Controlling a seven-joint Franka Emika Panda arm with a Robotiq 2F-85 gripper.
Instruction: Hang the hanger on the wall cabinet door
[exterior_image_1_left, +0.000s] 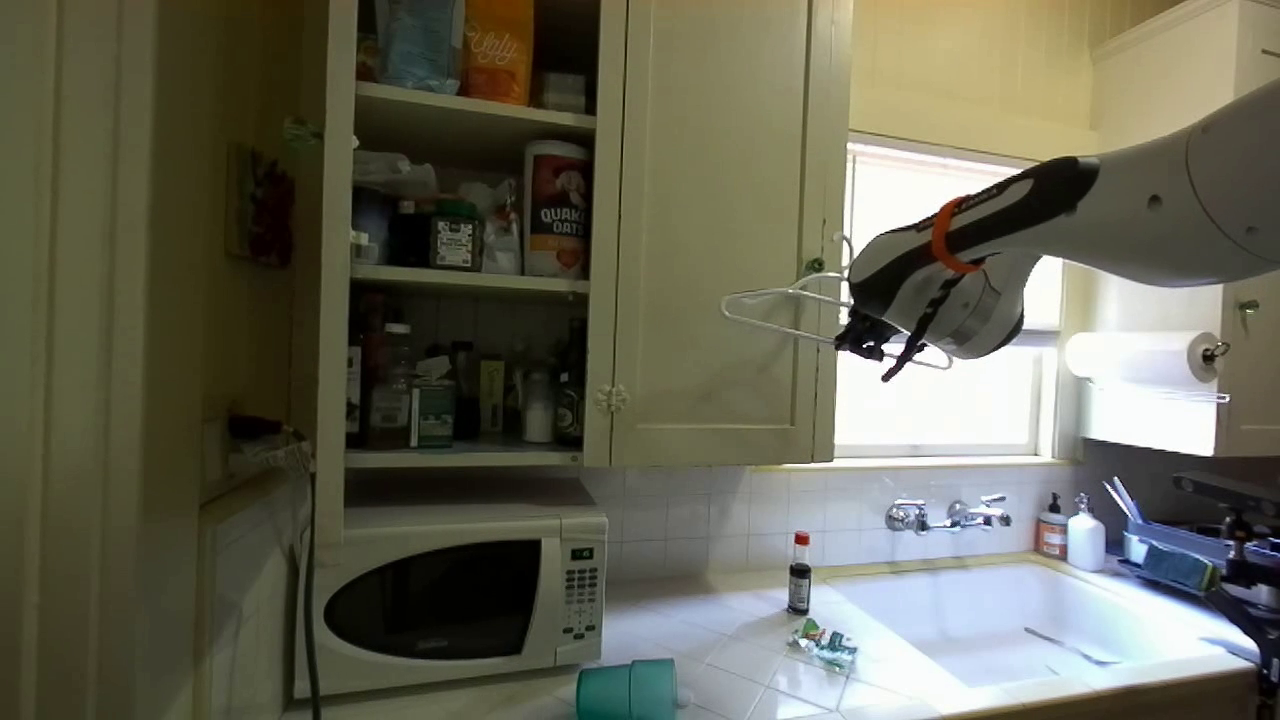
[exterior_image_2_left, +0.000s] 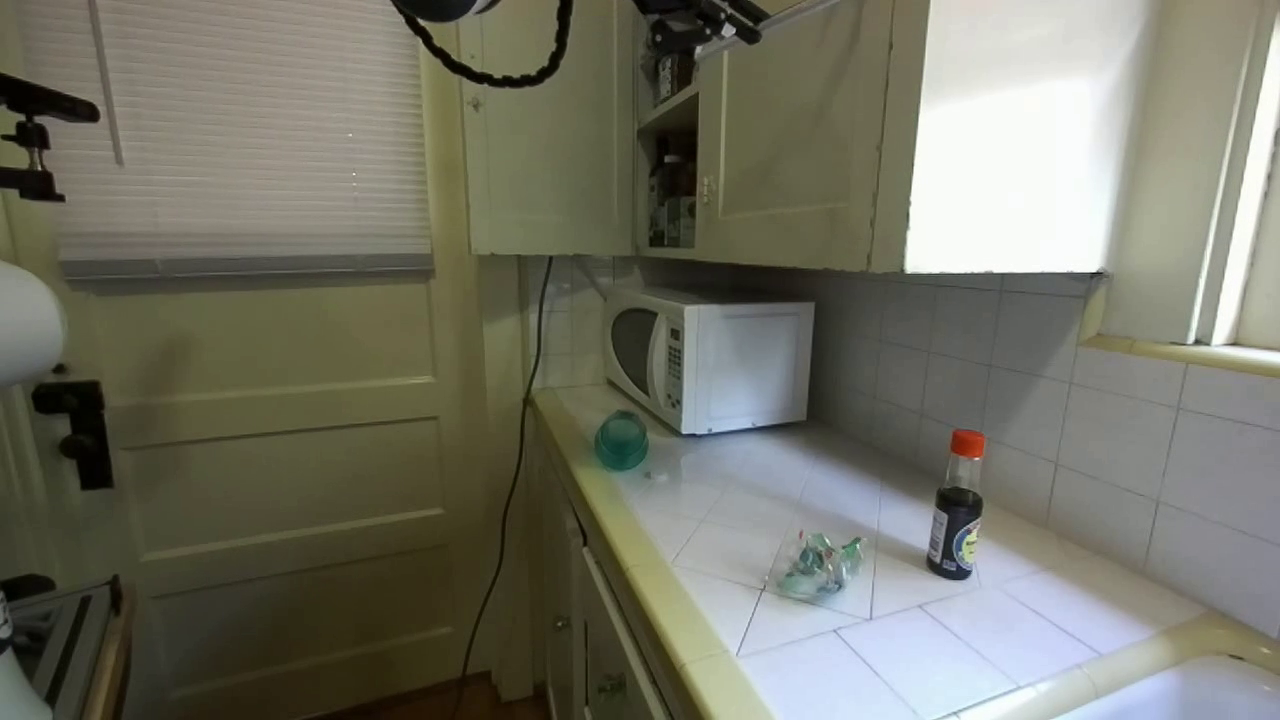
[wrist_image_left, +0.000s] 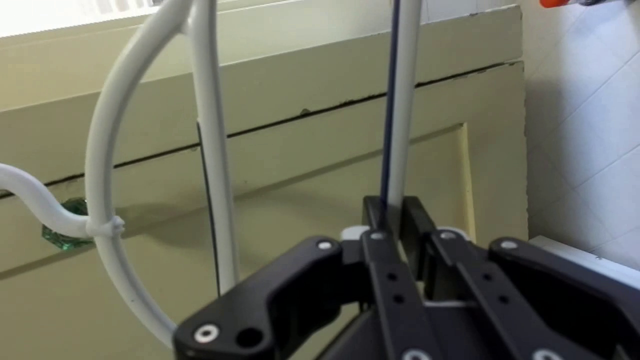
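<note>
The white hanger (exterior_image_1_left: 780, 329) is in the air in front of the cream wall cabinet door (exterior_image_1_left: 715, 200), near its knob (exterior_image_1_left: 815, 265). My gripper (exterior_image_1_left: 850, 338) is shut on its lower bar. In the wrist view the fingertips (wrist_image_left: 395, 212) pinch the bar of the hanger (wrist_image_left: 215, 150). Its hook (wrist_image_left: 37, 200) points left and overlaps the green glass knob (wrist_image_left: 65, 240); I cannot tell whether they touch. The door (wrist_image_left: 310, 215) lies behind. In an exterior view the gripper (exterior_image_2_left: 742, 20) and part of the hanger show at the top edge, before the door (exterior_image_2_left: 800, 130).
Open shelves (exterior_image_1_left: 470, 275) with food packages are left of the door. A window (exterior_image_1_left: 940, 400) is behind the arm. Below are a microwave (exterior_image_1_left: 450, 590), a sauce bottle (exterior_image_1_left: 799, 580), a green cup (exterior_image_1_left: 625, 690), a plastic wrapper (exterior_image_1_left: 825, 645) and a sink (exterior_image_1_left: 900, 600).
</note>
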